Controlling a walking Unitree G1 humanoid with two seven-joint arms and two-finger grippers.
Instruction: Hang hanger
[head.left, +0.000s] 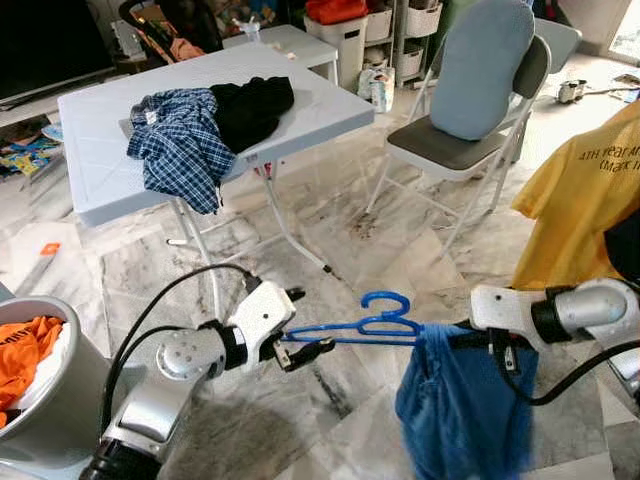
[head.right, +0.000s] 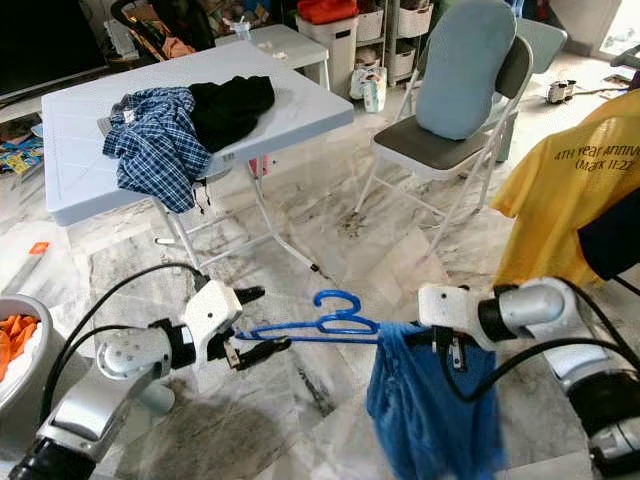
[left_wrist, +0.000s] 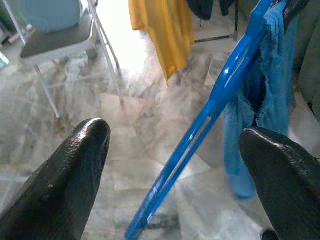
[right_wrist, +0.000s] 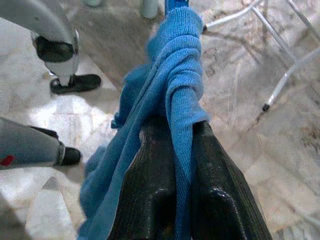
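A blue plastic hanger (head.left: 350, 330) lies level in the air above the marble floor, hook (head.left: 385, 300) up, between my two arms. A blue garment (head.left: 460, 410) hangs from its right end. My right gripper (head.left: 470, 338) is shut on that end, and in the right wrist view the cloth (right_wrist: 175, 75) is pinched between its fingers (right_wrist: 150, 175). My left gripper (head.left: 298, 322) is open around the hanger's left end. The left wrist view has the hanger's bars (left_wrist: 210, 115) running between the spread fingers (left_wrist: 75, 170) without touching them.
A white folding table (head.left: 300, 110) ahead holds a plaid shirt (head.left: 180, 140) and a black garment (head.left: 250, 105). A folding chair (head.left: 470, 130) stands at the right rear. A yellow T-shirt (head.left: 580, 200) hangs at far right. A basket (head.left: 40, 305) with orange cloth sits at lower left.
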